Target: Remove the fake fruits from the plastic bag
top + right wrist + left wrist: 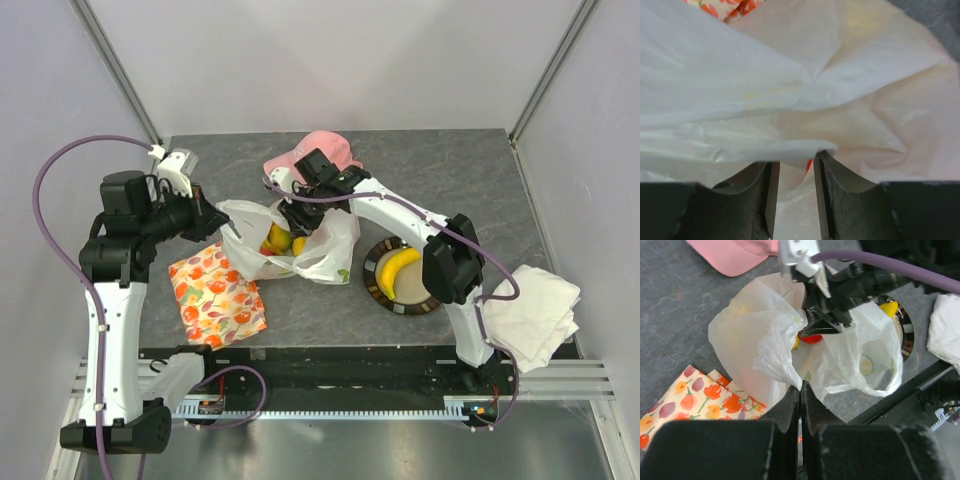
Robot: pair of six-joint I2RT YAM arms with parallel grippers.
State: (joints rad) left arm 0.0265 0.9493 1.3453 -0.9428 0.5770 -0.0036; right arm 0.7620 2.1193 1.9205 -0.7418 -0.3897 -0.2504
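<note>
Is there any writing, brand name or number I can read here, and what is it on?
No text is readable in any view.
On the thin white crinkly plastic bag, a small round printed mark is too blurred to read.
The pink fabric cap and orange-flowered cloth show no writing.

"Was there any way into the plastic bag (325, 255)?"

"Only through its mouth, and the right tool (793, 162) sat in it, jaws a little apart, film crowding both fingers. The left tool (800, 390) pinched the rim from the other side."

"And around the bag?"

"Tight. The pink cap (325, 150) lay just behind, the flowered cloth (215, 295) in front on the left, the plate (371, 286) just beside on the right. Open table (460, 180) showed at the back right; a hand could pass there."
</note>
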